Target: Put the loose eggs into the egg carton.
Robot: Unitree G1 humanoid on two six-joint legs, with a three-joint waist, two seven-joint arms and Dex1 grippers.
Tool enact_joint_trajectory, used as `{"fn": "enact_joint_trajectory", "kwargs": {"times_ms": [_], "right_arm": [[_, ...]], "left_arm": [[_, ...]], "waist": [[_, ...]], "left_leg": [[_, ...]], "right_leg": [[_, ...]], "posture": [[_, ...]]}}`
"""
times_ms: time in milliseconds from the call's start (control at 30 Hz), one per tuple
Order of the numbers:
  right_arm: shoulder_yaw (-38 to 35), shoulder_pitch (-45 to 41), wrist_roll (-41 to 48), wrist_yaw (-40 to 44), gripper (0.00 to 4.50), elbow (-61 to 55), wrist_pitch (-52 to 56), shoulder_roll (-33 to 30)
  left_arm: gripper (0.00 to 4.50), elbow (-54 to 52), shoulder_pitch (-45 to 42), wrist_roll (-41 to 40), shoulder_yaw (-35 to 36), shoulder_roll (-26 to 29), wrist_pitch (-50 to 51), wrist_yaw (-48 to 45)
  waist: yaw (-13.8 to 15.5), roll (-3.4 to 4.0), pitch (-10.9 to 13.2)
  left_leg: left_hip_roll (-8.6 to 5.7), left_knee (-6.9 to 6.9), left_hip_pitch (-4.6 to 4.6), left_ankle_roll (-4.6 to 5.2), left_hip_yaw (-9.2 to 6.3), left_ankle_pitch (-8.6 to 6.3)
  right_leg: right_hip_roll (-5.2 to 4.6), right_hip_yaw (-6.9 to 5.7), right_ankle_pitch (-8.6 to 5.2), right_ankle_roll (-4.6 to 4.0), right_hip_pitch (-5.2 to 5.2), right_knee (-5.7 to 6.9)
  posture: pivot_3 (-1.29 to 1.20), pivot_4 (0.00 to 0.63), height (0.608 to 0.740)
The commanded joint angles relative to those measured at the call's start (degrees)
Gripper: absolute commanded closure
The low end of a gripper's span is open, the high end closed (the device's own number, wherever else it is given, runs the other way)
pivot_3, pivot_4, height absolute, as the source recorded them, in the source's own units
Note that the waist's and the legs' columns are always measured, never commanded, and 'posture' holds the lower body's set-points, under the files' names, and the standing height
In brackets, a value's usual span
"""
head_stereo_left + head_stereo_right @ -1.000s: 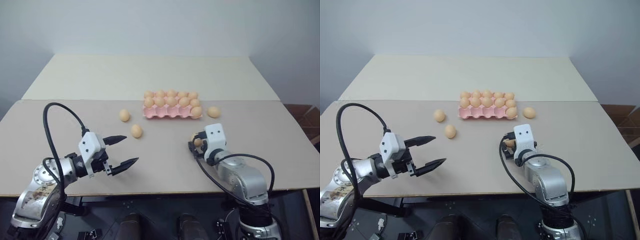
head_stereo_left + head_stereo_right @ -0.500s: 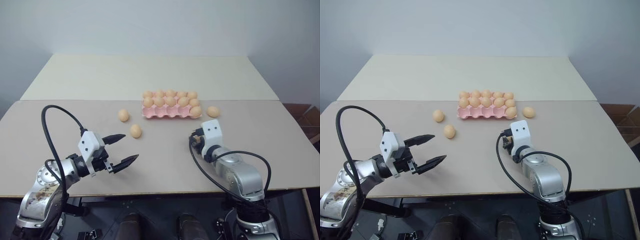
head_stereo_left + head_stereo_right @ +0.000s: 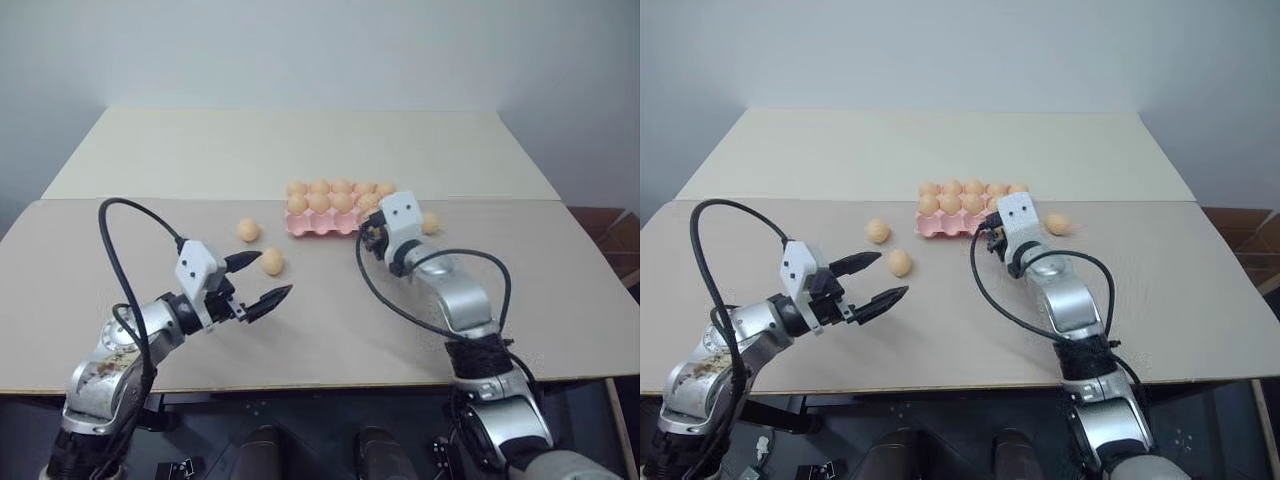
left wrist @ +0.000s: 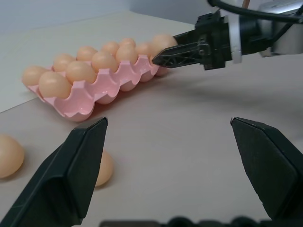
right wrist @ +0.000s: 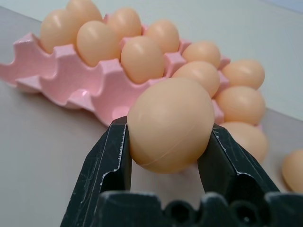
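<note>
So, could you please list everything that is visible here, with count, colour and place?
table: one, beige, under everything.
egg carton: one, pink, middle of the table.
eggs in the carton: about eleven, pale orange, in the far cells.
loose eggs on the table: three, pale orange; two left of the carton, one right of it.
held egg: one, pale orange, just in front of the carton.
left gripper: black fingers, open, near the two left eggs.
right gripper: black fingers, shut on the held egg.
</note>
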Motion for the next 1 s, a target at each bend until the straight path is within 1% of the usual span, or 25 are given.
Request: {"fn": "enact_joint_trajectory", "kwargs": {"times_ms": [33,233,433,500,567,667,700,767,900,1000], "right_arm": [[-1.0,-4.0,-1.5,0.1,2.74,5.5,-5.5,0.7],[-1.4,-8.5,-2.9,0.3,2.79,14.5,-9.6,1.3],[-2.1,-9.8,-3.4,0.8,2.80,17.3,-10.0,1.4],[-2.8,-9.8,-2.9,1.0,2.08,17.2,-9.6,1.6],[-3.3,-9.6,-2.6,1.3,1.45,16.7,-9.1,1.7],[-3.4,-9.0,-2.4,1.8,0.39,14.8,-8.4,1.7],[-3.4,-8.6,-2.3,2.2,0.09,13.5,-8.1,1.7],[-3.9,-7.7,-1.7,2.7,0.01,9.9,-7.0,1.6],[-6.0,-3.2,0.6,4.0,0.01,-3.0,-4.3,0.7],[-7.6,5.6,3.7,5.8,0.01,-18.9,1.3,-1.0]], "left_arm": [[0.00,-2.9,-1.3,0.3,-1.0,1.0,0.4,-0.4],[0.00,-3.4,-1.9,0.8,-1.3,1.5,0.3,-0.3],[0.00,-3.7,-1.5,0.9,-1.0,1.5,0.3,-0.3],[0.00,-3.8,-1.4,0.9,-0.9,1.5,0.3,-0.2],[0.00,-3.6,-1.5,1.1,-0.9,1.4,0.2,-0.1],[0.00,-3.7,-1.5,1.1,-0.9,1.4,0.2,-0.1],[0.00,-3.7,-1.4,1.1,-0.9,1.5,0.2,-0.1],[0.00,-3.7,-1.4,1.1,-0.9,1.4,0.3,0.0],[0.00,-4.0,-1.1,1.0,-0.5,1.3,0.2,0.3],[0.00,-4.3,-0.6,0.9,-0.4,0.9,0.0,0.7]], "waist": [[-0.1,0.00,0.0],[-0.2,0.02,0.0],[-0.4,0.03,0.0],[-0.5,0.03,0.0],[-0.7,0.03,0.0],[-0.9,0.03,0.0],[-1.0,0.03,0.0],[-1.1,0.03,0.0],[-1.1,0.04,0.0],[-0.6,0.04,0.0]], "left_leg": [[0.00,0.00,0.00,0.00,0.00,0.00],[0.00,0.00,-0.03,-0.01,0.00,0.00],[0.00,0.00,-0.15,-0.01,0.01,0.01],[0.00,0.00,-0.23,-0.02,0.01,0.01],[0.00,0.00,-0.29,-0.03,0.01,0.02],[0.00,-0.01,-0.30,-0.03,0.01,0.02],[0.00,0.00,-0.31,-0.03,0.01,0.02],[0.01,0.00,-0.31,-0.03,0.00,0.02],[0.01,0.00,-0.37,-0.03,-0.02,0.02],[0.01,-0.01,-0.40,-0.03,-0.05,0.02]], "right_leg": [[0.00,0.00,0.00,0.00,0.00,0.00],[0.00,0.02,0.00,-0.01,-0.07,0.02],[-0.01,0.03,0.01,-0.01,-0.21,0.07],[-0.02,0.04,0.01,-0.01,-0.28,0.08],[-0.02,0.05,0.01,-0.01,-0.34,0.10],[-0.02,0.05,0.01,-0.01,-0.35,0.10],[-0.02,0.05,0.01,-0.01,-0.35,0.10],[-0.02,0.05,0.01,-0.01,-0.37,0.11],[-0.02,0.04,0.01,-0.01,-0.41,0.11],[-0.04,0.00,0.01,-0.01,-0.40,0.09]], "posture": [[0.00,0.150,0.740],[0.00,0.150,0.740],[0.00,0.150,0.740],[0.00,0.150,0.740],[0.00,0.150,0.740],[0.00,0.150,0.740],[0.00,0.150,0.740],[0.00,0.150,0.740],[0.00,0.150,0.740],[0.00,0.150,0.740]]}}
